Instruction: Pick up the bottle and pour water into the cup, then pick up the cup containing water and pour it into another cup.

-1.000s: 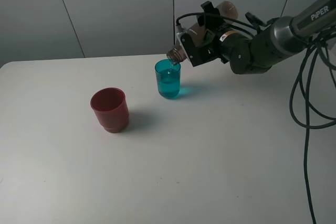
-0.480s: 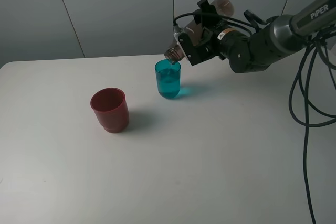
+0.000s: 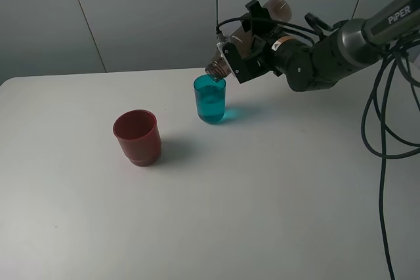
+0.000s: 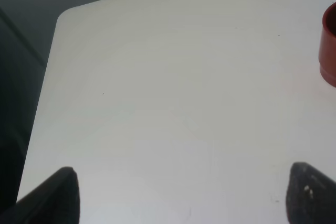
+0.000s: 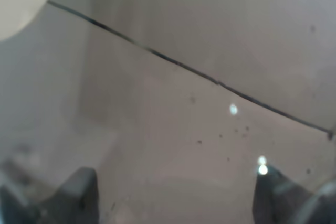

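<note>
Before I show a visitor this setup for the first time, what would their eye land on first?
At the back, the right gripper holds the smoky bottle tipped neck-down over the teal cup, which holds water. Nearer and to the left, the red cup stands apart on the white table.

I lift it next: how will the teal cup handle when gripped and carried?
The teal cup looks about half full, so it is probably moderate in weight and apt to spill if jerked. Its thin-looking translucent wall may flex under a hard squeeze. Taller than wide, it could tip if nudged sideways.
</note>
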You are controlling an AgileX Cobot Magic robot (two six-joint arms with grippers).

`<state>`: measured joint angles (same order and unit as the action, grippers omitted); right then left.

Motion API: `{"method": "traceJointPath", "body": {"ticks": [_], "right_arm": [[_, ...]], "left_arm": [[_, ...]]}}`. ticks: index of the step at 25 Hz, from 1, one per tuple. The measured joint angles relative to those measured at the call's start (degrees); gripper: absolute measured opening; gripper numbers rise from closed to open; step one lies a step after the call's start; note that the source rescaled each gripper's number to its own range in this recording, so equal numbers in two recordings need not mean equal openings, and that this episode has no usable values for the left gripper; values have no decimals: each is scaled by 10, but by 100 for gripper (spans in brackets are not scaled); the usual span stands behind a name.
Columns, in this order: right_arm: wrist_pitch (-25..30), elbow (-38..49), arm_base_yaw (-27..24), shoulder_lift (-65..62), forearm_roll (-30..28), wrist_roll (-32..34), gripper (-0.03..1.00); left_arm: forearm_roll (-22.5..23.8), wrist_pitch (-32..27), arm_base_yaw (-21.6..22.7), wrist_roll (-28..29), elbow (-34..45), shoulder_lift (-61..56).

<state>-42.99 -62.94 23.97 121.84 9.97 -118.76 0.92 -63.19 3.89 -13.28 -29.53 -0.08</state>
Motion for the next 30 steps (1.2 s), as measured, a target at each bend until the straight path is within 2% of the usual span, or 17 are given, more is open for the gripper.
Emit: {"method": "traceJointPath", "body": {"ticks": [5, 9, 17, 19, 21, 25, 28, 30], "right_arm": [[5, 0, 0, 0, 0, 94, 0], [32, 0, 0, -5, 0, 249, 0], [61, 0, -5, -53, -9, 654, 0], [61, 0, -16, -58, -30, 753, 0], [61, 0, -31, -60, -65, 889, 0], [61, 0, -58, -60, -104, 1078, 0], [58, 5, -73, -57, -119, 1147, 0], [42, 15, -82, -49, -121, 1164, 0]], "left_arm": [[0, 0, 0, 0, 0, 0], [0, 0, 0, 0, 0, 0], [0, 0, 0, 0, 0, 0], [0, 0, 0, 0, 0, 0], [0, 0, 0, 0, 0, 0], [0, 0, 0, 0, 0, 0], [0, 0, 0, 0, 0, 0], [0, 0, 0, 0, 0, 0]]}}
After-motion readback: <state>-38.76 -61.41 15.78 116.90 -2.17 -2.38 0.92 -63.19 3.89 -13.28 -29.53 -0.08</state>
